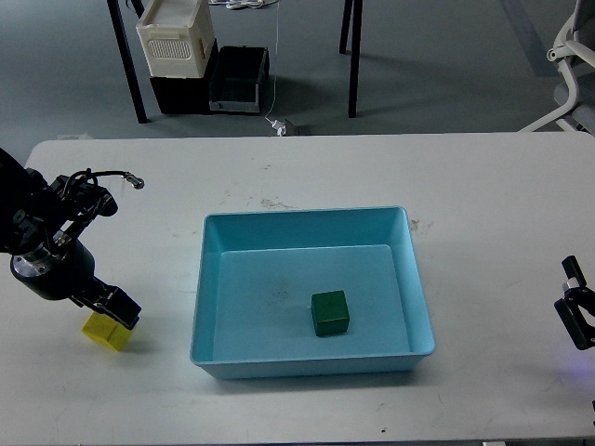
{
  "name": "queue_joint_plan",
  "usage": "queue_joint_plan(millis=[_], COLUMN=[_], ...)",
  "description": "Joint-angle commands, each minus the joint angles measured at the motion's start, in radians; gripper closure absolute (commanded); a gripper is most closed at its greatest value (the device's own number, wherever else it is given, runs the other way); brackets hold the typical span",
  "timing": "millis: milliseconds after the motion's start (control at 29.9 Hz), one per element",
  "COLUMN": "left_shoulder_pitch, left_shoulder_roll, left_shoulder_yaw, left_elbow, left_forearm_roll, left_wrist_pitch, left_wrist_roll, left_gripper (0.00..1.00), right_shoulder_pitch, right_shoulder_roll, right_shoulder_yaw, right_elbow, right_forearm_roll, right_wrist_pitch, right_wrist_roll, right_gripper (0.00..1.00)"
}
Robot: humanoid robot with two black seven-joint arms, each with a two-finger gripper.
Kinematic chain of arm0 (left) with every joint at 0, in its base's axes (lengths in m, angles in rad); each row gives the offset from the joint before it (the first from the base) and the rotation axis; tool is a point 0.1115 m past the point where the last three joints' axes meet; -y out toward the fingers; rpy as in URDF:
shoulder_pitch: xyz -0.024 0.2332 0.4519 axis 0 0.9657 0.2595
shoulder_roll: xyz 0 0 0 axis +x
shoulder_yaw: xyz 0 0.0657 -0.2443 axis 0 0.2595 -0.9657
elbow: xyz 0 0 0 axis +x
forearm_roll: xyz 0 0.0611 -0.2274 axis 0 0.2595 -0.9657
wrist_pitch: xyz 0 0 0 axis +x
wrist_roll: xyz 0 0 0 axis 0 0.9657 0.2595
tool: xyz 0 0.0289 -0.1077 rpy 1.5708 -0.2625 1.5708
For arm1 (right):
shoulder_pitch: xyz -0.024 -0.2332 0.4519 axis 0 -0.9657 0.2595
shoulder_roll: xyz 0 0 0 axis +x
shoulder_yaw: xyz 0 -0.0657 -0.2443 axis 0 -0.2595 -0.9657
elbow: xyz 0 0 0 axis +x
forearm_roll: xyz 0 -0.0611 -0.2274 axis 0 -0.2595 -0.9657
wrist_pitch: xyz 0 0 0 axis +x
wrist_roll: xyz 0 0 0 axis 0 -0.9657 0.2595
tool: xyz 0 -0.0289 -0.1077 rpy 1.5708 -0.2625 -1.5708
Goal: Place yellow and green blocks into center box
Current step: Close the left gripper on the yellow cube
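A green block (330,312) lies inside the light blue box (212,279) at the middle of the white table. A yellow block (104,333) lies on the table left of the box. My left gripper (118,308) is right over the yellow block and covers its top; I cannot tell how its fingers stand or whether they touch the block. My right gripper (578,314) shows only at the right edge of the table, dark and small, with nothing seen in it.
The table's far edge runs across the top, with a white and black case (181,46) and table legs on the floor beyond it. A white chair base (572,56) stands at the far right.
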State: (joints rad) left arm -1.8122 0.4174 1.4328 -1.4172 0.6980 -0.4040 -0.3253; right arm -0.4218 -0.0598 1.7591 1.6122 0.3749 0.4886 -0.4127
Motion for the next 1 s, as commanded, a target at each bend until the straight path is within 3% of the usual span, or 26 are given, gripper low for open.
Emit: queue_joint_plan(millis=[0, 702, 836, 869, 969], left_shoulder_pitch=[0.017, 0.109, 0.117, 0.119, 0.114], left_shoulder_roll=[0.0, 0.001, 0.003, 0.003, 0.004], left_shoulder_yaw=[0.0, -0.002, 0.0, 0.0, 0.009], left_elbow=[0.004, 0.081, 0.081, 0.08, 0.067], left_forearm_roll=[-0.002, 0.0, 0.001, 0.003, 0.008], left_wrist_pitch=[0.01, 0.03, 0.077, 0.089, 0.097], left_wrist_roll=[0.0, 0.002, 0.008, 0.011, 0.049], left_gripper=[0.0, 0.0, 0.03, 0.05, 0.46], right_shoulder_pitch=[0.0, 0.0, -0.003, -0.003, -0.003], right_shoulder_roll=[0.0, -0.002, -0.002, -0.002, -0.002], right_shoulder_yaw=[-0.003, -0.001, -0.001, -0.001, 0.0], right_elbow=[0.0, 0.0, 0.0, 0.0, 0.0], right_forearm_roll=[-0.001, -0.002, -0.002, -0.002, -0.002], right_wrist_pitch=[0.0, 0.0, 0.0, 0.0, 0.0], right_wrist_roll=[0.0, 0.0, 0.0, 0.0, 0.0], right_gripper=[0.0, 0.0, 0.0, 0.0, 0.0])
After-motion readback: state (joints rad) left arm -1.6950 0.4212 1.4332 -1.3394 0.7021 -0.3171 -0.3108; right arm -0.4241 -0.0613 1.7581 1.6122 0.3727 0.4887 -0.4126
